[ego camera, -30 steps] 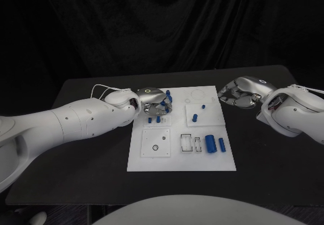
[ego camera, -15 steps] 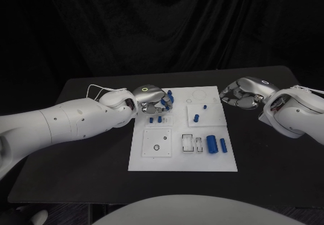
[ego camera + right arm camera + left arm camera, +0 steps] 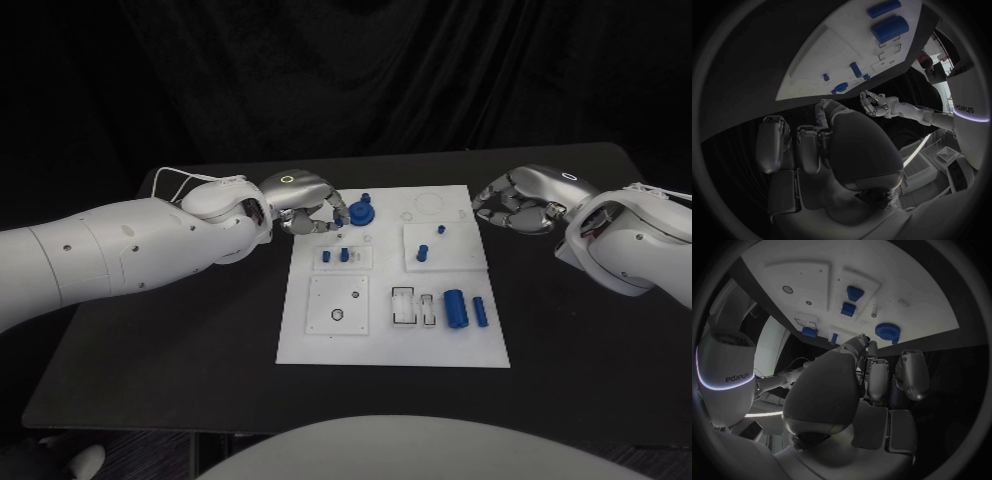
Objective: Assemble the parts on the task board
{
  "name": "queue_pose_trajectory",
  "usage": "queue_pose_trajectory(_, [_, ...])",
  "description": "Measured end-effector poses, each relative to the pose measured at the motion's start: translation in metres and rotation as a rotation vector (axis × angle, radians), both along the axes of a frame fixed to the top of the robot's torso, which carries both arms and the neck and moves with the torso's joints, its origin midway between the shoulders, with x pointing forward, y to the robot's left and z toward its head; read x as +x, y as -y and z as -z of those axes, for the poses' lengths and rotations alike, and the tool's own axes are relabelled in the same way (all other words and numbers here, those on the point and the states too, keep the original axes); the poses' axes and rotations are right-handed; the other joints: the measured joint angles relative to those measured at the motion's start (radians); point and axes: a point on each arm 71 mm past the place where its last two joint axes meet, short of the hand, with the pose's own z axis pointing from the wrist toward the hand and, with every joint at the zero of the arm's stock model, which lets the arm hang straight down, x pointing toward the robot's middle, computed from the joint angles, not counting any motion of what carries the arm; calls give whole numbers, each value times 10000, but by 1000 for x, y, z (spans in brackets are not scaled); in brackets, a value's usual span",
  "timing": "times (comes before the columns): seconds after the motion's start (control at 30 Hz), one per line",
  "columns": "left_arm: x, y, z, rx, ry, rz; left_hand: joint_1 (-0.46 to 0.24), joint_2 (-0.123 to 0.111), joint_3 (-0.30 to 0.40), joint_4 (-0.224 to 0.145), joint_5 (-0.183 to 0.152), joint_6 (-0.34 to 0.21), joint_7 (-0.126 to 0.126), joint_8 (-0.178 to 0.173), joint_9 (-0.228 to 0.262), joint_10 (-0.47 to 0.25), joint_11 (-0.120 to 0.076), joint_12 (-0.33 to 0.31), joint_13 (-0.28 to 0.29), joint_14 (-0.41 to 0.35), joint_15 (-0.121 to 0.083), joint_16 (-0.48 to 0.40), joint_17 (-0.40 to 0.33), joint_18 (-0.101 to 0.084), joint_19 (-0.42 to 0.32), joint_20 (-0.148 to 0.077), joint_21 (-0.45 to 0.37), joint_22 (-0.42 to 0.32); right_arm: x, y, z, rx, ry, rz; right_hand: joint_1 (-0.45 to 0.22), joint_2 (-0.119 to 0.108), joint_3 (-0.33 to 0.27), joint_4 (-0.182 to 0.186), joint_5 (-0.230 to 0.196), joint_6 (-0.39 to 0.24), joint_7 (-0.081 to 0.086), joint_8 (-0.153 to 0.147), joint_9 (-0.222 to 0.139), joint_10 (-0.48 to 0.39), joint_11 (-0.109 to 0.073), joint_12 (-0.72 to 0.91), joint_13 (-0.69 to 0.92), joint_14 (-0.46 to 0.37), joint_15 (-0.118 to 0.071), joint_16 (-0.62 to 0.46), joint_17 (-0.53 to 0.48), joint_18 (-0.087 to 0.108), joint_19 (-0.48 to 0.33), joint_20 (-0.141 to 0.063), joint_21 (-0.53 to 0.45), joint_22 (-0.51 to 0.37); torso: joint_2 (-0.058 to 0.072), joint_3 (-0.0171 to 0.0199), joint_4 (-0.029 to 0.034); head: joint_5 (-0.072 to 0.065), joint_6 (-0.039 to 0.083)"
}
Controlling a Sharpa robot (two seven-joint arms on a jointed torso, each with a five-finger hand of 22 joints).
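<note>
Your left hand [image 3: 306, 203] is drawing back off the board [image 3: 389, 345], a small blue peg pinched in its fingertips, leaving the blue gear [image 3: 362, 212] standing at the far left corner. Your right hand [image 3: 522, 203] is waiting right of the board, curled, empty.

A big black worktop [image 3: 173, 340] sits in the middle. Its top is flat and dark, and its corners are a little rounded. Behind the worktop hangs a black curtain [image 3: 375, 70] with soft folds running up and down. It covers the whole back. Down at one near corner of the worktop, a bit of darker floor [image 3: 29, 455] peeks out.
</note>
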Motion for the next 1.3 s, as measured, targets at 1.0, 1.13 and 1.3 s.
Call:
queue_pose_trajectory(1.0, [8, 1, 25, 613, -505, -525, -128, -56, -31, 84, -38, 35, 35, -40, 2, 49, 17, -99, -75, 1, 0, 1, -64, 2, 1, 0, 0, 0, 1, -1, 2, 29, -116, 17, 0, 0, 28, -28, 0, 0, 0, 0, 0, 0, 0, -41, -7, 0, 0, -71, 0, -1, 0, 0, -130, 0, 15, -13, -29, 41, 0])
queue_pose_trajectory(1.13, [8, 2, 27, 620, -535, -521, -128, -56, -31, 84, -38, 35, 35, -40, 2, 48, 17, -99, -80, -21, 22, -40, -111, 2, 1, 0, -37, 0, 1, -1, 2, 31, -119, 17, 0, 0, 28, -28, 0, 0, 0, 0, 0, 0, 0, -71, -7, 0, 0, -71, 0, -1, 0, 0, -130, 0, 15, -11, -36, 42, 0])
queue_pose_trajectory(1.3, [8, 3, 28, 627, -535, -514, -128, -56, -32, 83, -38, 35, 35, -40, 1, 48, 17, -136, -82, -36, 37, -40, -132, 2, 1, 1, -37, 0, 1, 0, 2, 32, -121, 19, 0, 0, 57, -57, 0, 0, 0, 0, 0, 0, 0, -84, -7, 0, 0, -110, 0, 0, 0, 0, -129, 0, 12, -9, -41, 42, 0])
